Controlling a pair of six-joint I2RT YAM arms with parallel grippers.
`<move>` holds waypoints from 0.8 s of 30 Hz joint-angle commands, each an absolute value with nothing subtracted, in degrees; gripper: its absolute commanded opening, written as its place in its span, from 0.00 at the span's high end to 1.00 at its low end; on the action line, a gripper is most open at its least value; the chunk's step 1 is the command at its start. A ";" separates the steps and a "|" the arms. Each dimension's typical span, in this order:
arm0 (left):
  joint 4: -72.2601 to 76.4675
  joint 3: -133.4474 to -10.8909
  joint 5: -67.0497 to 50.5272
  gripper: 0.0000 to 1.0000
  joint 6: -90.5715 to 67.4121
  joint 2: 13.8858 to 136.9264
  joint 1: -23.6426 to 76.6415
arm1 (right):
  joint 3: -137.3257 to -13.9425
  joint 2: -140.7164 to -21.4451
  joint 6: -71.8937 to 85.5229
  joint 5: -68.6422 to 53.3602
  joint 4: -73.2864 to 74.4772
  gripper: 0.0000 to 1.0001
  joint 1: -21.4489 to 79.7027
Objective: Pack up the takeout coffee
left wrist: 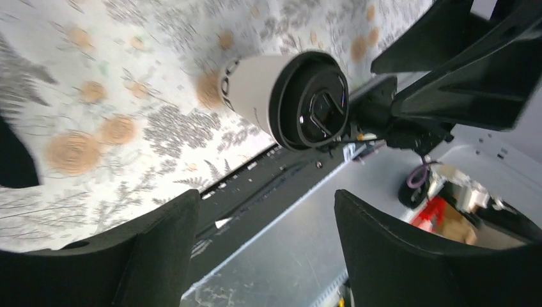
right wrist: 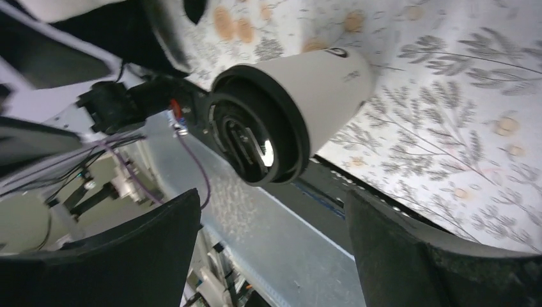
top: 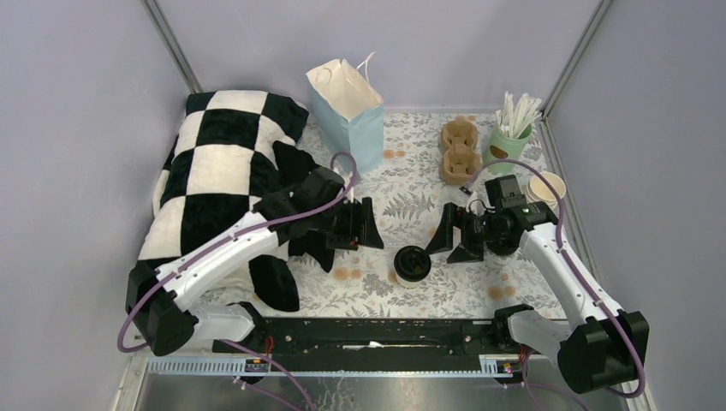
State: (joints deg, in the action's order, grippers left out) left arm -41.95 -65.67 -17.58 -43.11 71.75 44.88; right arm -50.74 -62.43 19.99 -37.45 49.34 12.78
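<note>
A floral cloth (top: 402,184) covers the table between grey walls, with a checkered cushion (top: 218,163) at the far left, a blue paper bag (top: 351,116) at the far middle and a cardboard cup carrier (top: 460,150) at the far right. The takeout coffee (top: 412,264) stands upright mid-table, towards the near edge, with its black lid on. The left gripper (top: 370,224) is just to its left and the right gripper (top: 441,231) just to its right, both with fingers spread wide, neither touching the cup.
</note>
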 commanded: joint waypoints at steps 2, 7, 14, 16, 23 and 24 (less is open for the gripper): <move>-27.15 -59.70 -30.39 0.25 -49.66 74.29 44.32 | -48.18 -63.45 21.20 -51.50 40.71 0.13 13.45; -23.94 -58.27 -31.08 0.31 -51.79 77.32 44.10 | -46.51 -65.13 19.22 -51.75 40.75 0.15 14.43; -20.01 -56.01 -33.78 0.39 -53.32 80.21 44.22 | -46.14 -66.50 18.40 -49.25 41.07 0.24 16.52; -19.98 -55.75 -33.43 0.44 -53.49 80.80 44.28 | -45.97 -66.70 18.81 -48.58 40.69 0.26 16.78; -18.90 -55.79 -34.26 0.51 -53.41 83.43 45.19 | -45.59 -67.04 19.94 -47.93 39.15 0.30 17.22; -18.67 -55.93 -34.32 0.51 -53.25 83.66 45.25 | -45.54 -67.13 19.95 -47.85 39.11 0.30 17.23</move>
